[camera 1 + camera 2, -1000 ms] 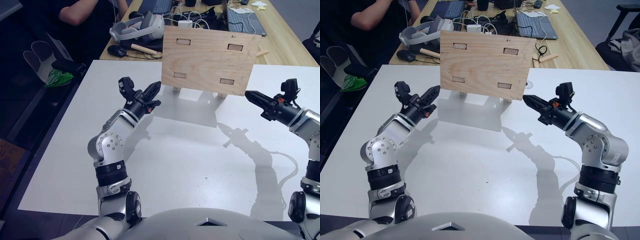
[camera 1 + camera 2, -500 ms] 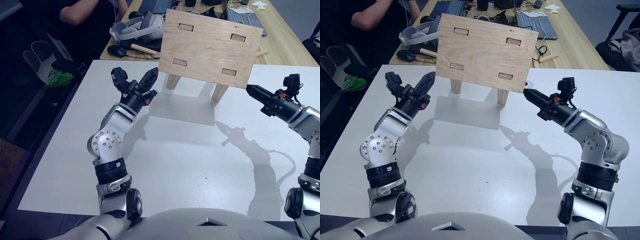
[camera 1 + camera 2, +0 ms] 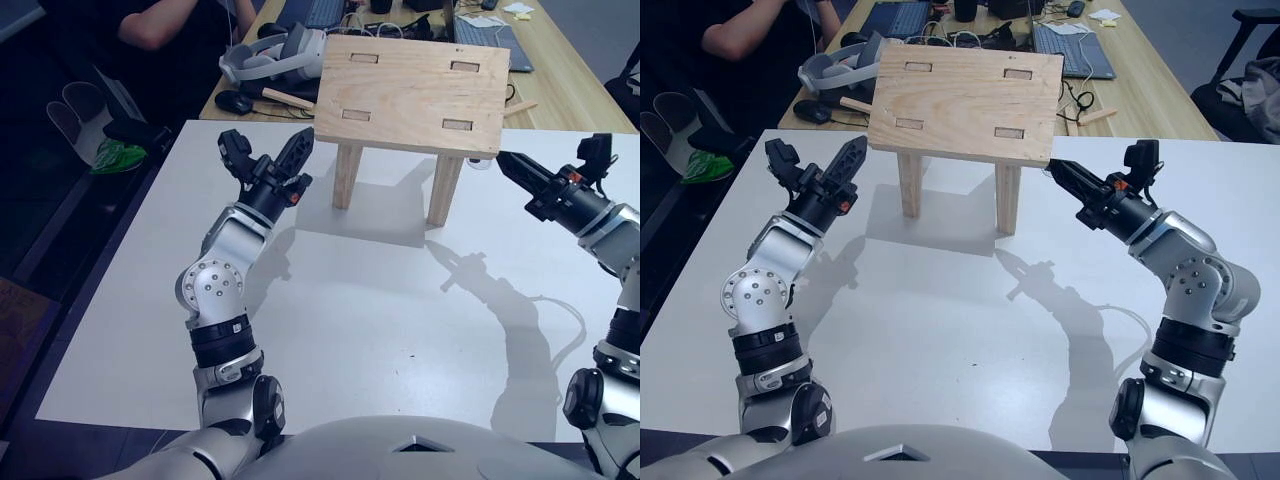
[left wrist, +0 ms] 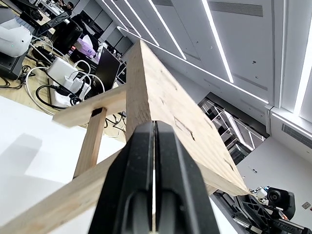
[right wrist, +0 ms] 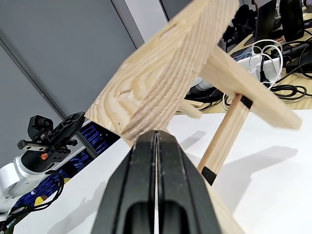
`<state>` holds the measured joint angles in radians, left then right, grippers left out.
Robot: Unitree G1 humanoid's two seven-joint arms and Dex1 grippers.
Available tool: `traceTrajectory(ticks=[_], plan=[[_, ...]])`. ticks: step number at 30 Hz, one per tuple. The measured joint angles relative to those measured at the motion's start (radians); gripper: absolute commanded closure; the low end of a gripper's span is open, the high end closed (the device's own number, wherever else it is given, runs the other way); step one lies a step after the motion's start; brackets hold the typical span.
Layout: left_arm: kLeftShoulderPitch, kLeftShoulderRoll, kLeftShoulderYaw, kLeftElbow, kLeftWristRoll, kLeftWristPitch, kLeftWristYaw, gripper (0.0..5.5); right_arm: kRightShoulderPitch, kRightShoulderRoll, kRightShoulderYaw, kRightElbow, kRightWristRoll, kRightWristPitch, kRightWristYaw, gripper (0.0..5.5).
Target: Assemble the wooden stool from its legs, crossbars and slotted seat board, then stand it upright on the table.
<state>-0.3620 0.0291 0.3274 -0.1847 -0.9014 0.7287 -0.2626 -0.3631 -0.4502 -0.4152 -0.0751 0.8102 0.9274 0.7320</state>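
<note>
Table (image 3: 350,330), stool (image 3: 410,95) between left pincer (image 3: 303,143), right pincer (image 3: 508,162)

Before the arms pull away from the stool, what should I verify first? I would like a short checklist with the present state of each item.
1. Stool is upright with the seat on top: not yet, still tilted.
2. Seat board looks roughly level: not yet.
3. Near legs stand on the table: ok. The other two legs: cannot tell, the seat hides them.
4. Left pincer is shut, with its tip at the seat's left edge: ok. Whether it presses on the wood: cannot tell.
5. Right pincer is shut, with its tip at the seat's right edge: ok. Contact: cannot tell.
</note>
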Motion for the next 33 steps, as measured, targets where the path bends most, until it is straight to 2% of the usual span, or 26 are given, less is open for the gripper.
traceTrajectory(ticks=[10,15,18,21,26,28,31,33], plan=[[-0.007,0.001,-0.001,0.010,-0.009,-0.014,0.011,5.47,0.000,-0.001,0.006,0.001,0.008,-0.004,-0.006,5.50],[-0.013,0.007,-0.056,0.025,0.068,-0.085,0.012,5.47,0.027,0.021,0.020,0.003,-0.027,-0.118,-0.012,5.50],[-0.004,-0.023,-0.104,0.035,0.143,-0.182,0.012,5.47,0.070,0.080,0.008,0.006,-0.065,-0.239,-0.078,5.50],[0.023,-0.054,-0.102,0.039,0.192,-0.287,0.030,5.47,0.130,0.100,-0.018,0.022,-0.100,-0.312,-0.147,5.50],[0.024,-0.085,-0.112,0.090,0.334,-0.415,0.139,5.47,0.126,0.175,-0.032,0.086,-0.254,-0.473,-0.393,5.50],[0.012,-0.093,-0.132,0.166,0.436,-0.443,0.226,5.47,0.127,0.215,0.046,0.075,-0.370,-0.499,-0.508,5.50],[-0.036,-0.098,-0.197,0.316,0.581,-0.460,0.304,5.47,0.149,0.238,0.258,0.071,-0.617,-0.625,-0.590,5.50],[-0.063,-0.109,-0.213,0.378,0.620,-0.484,0.322,5.47,0.152,0.245,0.283,0.110,-0.679,-0.678,-0.628,5.50]])
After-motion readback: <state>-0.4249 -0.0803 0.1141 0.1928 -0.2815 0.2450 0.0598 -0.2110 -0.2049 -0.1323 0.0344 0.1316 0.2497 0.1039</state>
